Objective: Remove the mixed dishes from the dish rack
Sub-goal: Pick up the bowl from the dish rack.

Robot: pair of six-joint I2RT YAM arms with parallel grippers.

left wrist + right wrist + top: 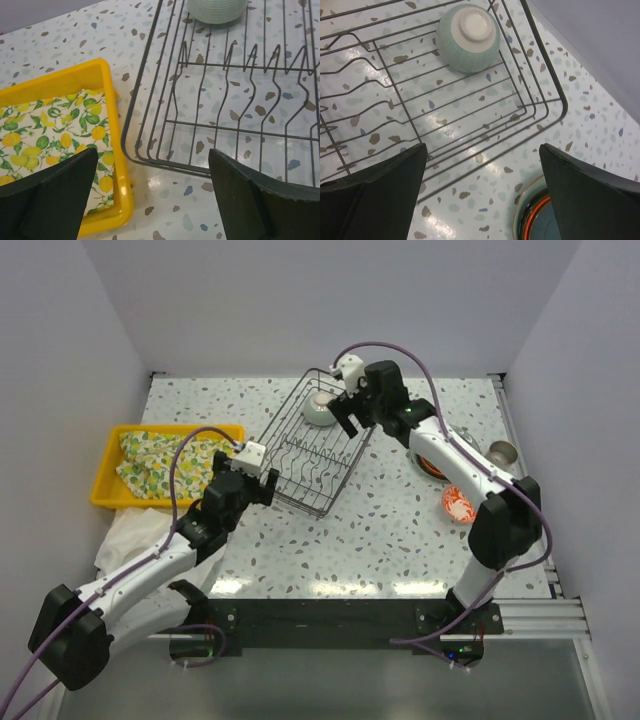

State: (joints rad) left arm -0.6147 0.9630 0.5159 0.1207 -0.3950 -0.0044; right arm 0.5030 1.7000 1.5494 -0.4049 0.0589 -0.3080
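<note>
The black wire dish rack (pixel 315 450) stands mid-table. One upturned celadon bowl (pixel 320 410) sits in its far end, also seen in the right wrist view as the bowl (pixel 468 37) and in the left wrist view as the bowl (pixel 217 9). My right gripper (pixel 350 418) hovers open over the rack's far right edge (pixel 540 107), nothing between its fingers (pixel 482 195). Beside the rack's near left corner (pixel 135 150), my left gripper (pixel 264 483) is open and empty too (pixel 152 200). Stacked plates (pixel 535 220), a red-patterned bowl (pixel 457 504) and a beige cup (pixel 501 451) rest on the table at right.
A yellow tray (pixel 112 440) with a lemon-print cloth (pixel 160 460) lies left of the rack; its corner (pixel 112 150) is close to my left fingers. A white cloth (pixel 128 535) lies at the near left. Walls enclose the table on three sides.
</note>
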